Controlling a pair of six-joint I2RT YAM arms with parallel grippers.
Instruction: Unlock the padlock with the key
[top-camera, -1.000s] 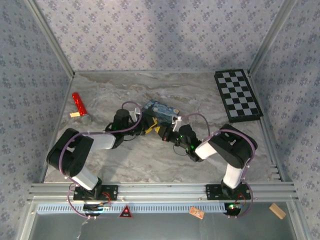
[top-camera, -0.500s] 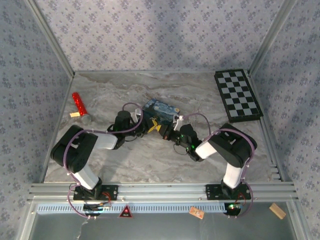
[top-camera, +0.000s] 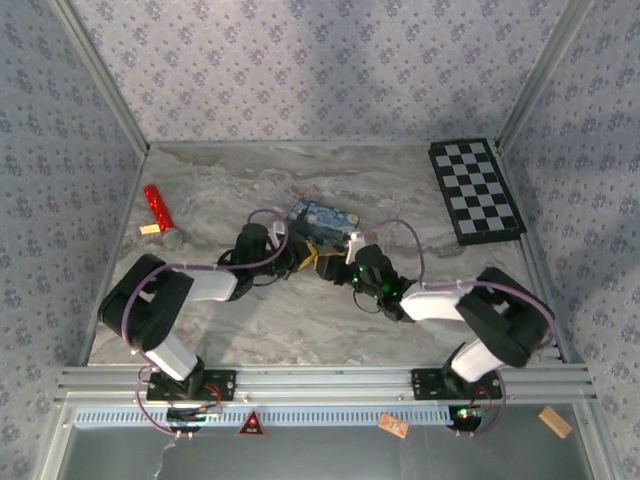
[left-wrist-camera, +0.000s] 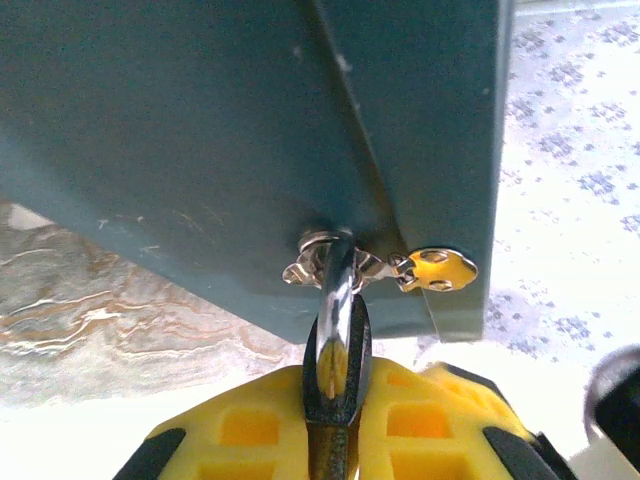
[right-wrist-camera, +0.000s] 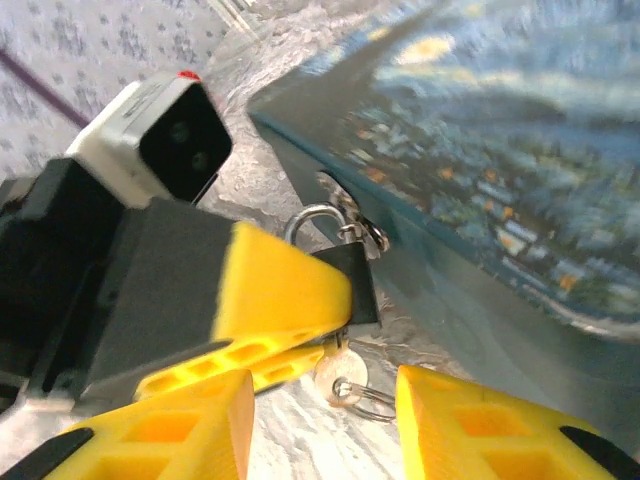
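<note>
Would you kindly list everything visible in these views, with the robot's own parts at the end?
table: one, grey marbled, under everything
box: one, blue patterned lid and teal sides, table centre
hasp: one, silver, on the box's side
padlock: one, black body and silver shackle, hooked through the hasp
key: one, silver with a ring, at the padlock's bottom end
checkerboard: one, black and white, far right corner
cylinder: one, red with a silver end, far left
blocks: three, tan, one by the red cylinder, two beyond the near rail, right
left gripper: one, yellow fingers, shut on the padlock body
right gripper: one, yellow fingers, open either side of the key
</note>
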